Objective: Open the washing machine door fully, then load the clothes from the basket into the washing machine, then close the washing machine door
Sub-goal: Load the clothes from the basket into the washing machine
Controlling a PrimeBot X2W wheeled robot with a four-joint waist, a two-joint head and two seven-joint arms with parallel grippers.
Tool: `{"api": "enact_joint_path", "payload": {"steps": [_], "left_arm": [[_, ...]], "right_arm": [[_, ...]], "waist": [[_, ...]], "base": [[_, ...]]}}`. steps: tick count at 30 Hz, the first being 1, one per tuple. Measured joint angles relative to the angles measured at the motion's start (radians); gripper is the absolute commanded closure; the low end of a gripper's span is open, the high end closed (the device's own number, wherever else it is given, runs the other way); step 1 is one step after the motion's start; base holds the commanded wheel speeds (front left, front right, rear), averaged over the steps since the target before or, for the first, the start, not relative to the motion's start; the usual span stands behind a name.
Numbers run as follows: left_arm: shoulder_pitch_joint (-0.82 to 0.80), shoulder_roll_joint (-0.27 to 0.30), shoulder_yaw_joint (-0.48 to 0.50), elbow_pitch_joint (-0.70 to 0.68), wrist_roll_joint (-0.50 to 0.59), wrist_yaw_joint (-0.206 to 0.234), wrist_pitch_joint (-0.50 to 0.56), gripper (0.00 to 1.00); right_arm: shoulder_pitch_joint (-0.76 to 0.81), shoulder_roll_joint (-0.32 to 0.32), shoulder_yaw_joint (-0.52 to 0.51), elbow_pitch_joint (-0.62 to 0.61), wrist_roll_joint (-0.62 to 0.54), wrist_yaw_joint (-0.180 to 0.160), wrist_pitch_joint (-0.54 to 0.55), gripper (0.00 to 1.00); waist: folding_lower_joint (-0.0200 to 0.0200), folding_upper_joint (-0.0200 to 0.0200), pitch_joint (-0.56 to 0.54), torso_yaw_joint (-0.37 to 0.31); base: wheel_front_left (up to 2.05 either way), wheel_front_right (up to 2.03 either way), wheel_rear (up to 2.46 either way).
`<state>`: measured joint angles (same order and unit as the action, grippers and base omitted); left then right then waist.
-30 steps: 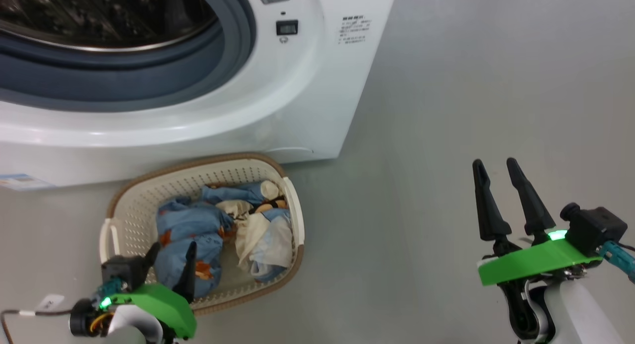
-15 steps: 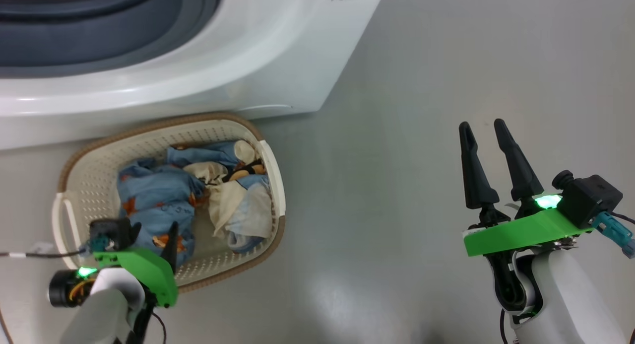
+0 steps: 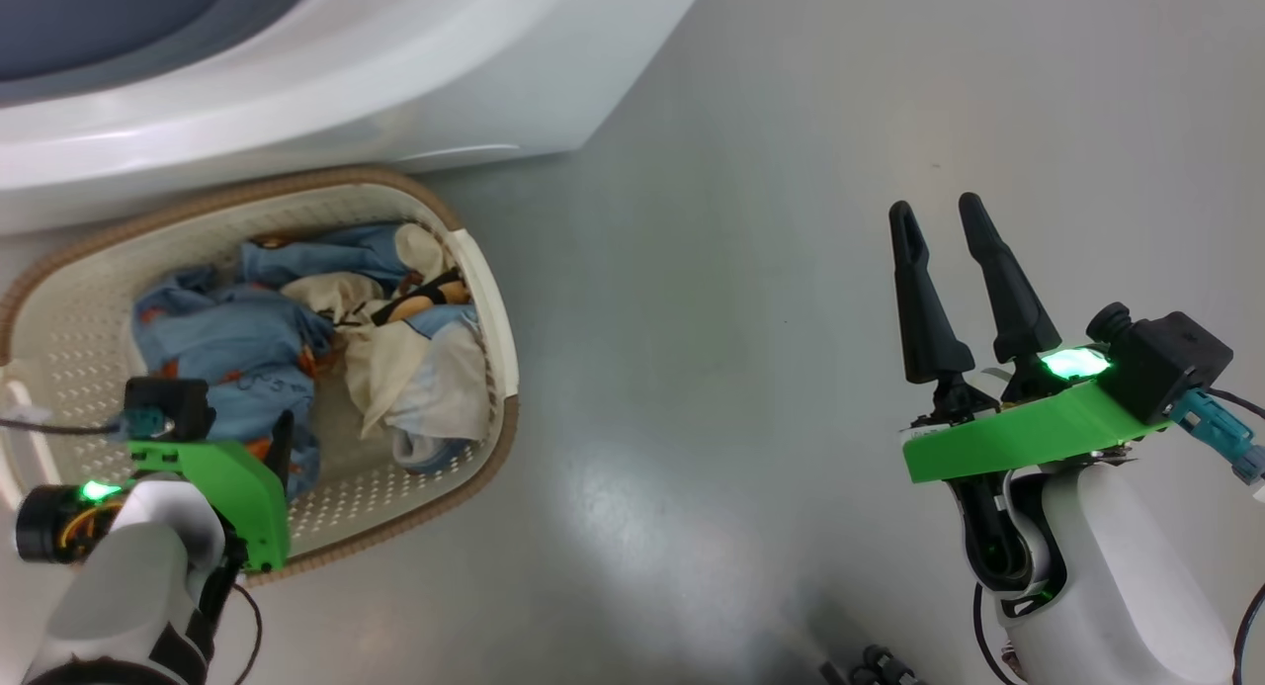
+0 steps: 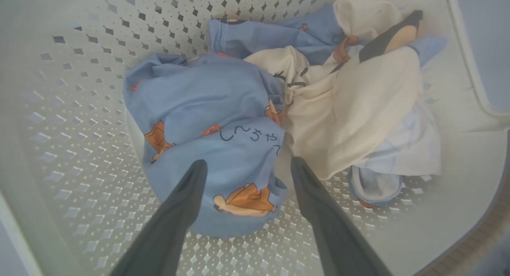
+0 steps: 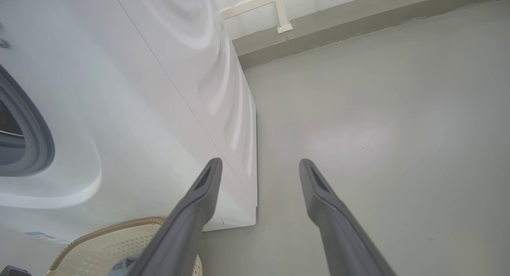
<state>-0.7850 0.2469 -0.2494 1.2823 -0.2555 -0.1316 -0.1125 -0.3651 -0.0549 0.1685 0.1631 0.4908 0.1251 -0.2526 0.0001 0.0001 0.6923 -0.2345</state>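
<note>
The basket (image 3: 491, 299), cream with a brown rim, sits on the floor against the front of the white washing machine (image 3: 346, 62). Inside lie the clothes: a light blue garment with orange prints (image 3: 232, 344) and cream cloth (image 3: 395, 369). My left gripper (image 3: 259, 436) points down into the basket's near end. In the left wrist view it (image 4: 249, 161) is open, its fingers astride the blue garment (image 4: 207, 108), just above it, with cream cloth (image 4: 358, 108) to the right. My right gripper (image 3: 935, 205) hangs open over bare floor. The washing machine door is out of view.
In the right wrist view the machine's side (image 5: 179, 69) and grey gasket (image 5: 38, 140) show left of my open right gripper (image 5: 259, 161), with the basket rim (image 5: 107, 228) below. Grey floor (image 3: 741, 270) spreads right of the basket. A wall base runs behind (image 5: 318, 33).
The head camera has swung, so machine and basket slid up and left in the picture. My left gripper stays over the blue garment, both grippers still open.
</note>
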Motion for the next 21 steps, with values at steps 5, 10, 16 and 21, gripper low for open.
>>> {"api": "enact_joint_path", "payload": {"steps": [5, 10, 16, 21], "left_arm": [[-0.024, 0.016, -0.02, 0.005, 0.004, 0.0, 0.027, 0.0], [-0.05, 0.033, -0.031, 0.008, 0.005, 0.001, 0.051, 0.0], [-0.087, 0.063, -0.042, 0.011, 0.012, 0.029, 0.088, 0.0], [-0.102, 0.084, -0.056, 0.012, 0.016, 0.045, 0.112, 0.0]], "right_arm": [[-0.002, 0.0, 0.016, -0.003, 0.012, 0.0, 0.0, 0.0], [-0.033, 0.001, 0.023, -0.012, 0.02, 0.0, 0.0, 0.0], [-0.039, 0.001, 0.031, -0.025, 0.04, 0.0, 0.0, 0.0], [-0.044, 0.002, 0.04, -0.031, 0.047, 0.0, 0.0, 0.0]], "waist": [[0.0, 0.0, 0.031, -0.022], [0.0, 0.0, 0.057, -0.04], [0.0, 0.0, 0.092, -0.059], [0.0, 0.0, 0.11, -0.068]], "base": [[0.0, 0.0, 0.0], [0.0, 0.0, 0.0], [0.0, 0.0, 0.0], [0.0, 0.0, 0.0]]}}
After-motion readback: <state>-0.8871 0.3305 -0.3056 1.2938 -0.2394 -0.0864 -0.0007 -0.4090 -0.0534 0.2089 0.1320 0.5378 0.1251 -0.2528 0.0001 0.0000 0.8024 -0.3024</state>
